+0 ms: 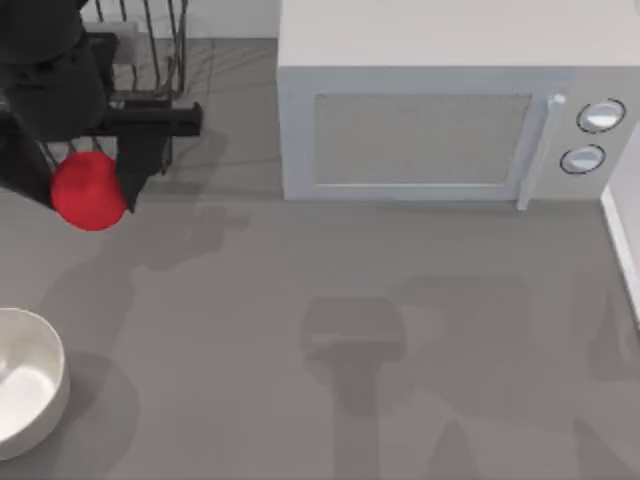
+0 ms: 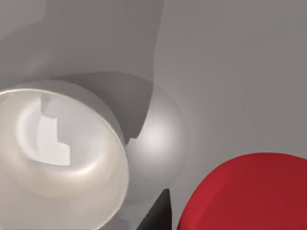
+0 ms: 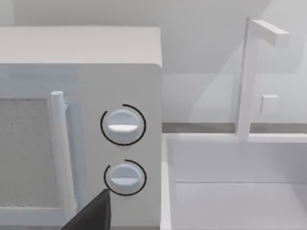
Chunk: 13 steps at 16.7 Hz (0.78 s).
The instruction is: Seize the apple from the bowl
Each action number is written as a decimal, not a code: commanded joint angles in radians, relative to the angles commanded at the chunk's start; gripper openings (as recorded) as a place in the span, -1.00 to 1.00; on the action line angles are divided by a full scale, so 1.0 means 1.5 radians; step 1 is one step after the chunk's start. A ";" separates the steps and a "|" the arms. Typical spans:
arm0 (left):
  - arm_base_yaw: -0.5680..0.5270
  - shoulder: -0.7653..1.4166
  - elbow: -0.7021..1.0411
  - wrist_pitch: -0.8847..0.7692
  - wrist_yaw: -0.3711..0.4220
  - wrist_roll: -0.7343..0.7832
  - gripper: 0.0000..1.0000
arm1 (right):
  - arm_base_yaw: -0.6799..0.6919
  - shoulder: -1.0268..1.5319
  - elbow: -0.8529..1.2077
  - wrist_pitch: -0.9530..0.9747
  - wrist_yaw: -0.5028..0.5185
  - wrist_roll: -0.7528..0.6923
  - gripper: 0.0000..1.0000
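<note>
Red apple [image 1: 87, 190] lifted clear of white bowl [image 1: 40, 405].

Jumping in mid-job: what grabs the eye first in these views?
The bright red apple, gripped by the left gripper and lifted at the top view's far left, well clear of the white bowl at the lower left edge. Next, the big white microwave fills the back right.
</note>
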 joint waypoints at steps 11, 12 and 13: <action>-0.095 0.090 -0.023 0.106 0.001 -0.095 -1.00 | 0.000 0.000 0.000 0.000 0.000 0.000 1.00; -0.095 0.093 -0.043 0.128 0.001 -0.095 -1.00 | 0.000 0.000 0.000 0.000 0.000 0.000 1.00; -0.095 0.097 -0.066 0.156 0.001 -0.095 -1.00 | 0.000 0.000 0.000 0.000 0.000 0.000 1.00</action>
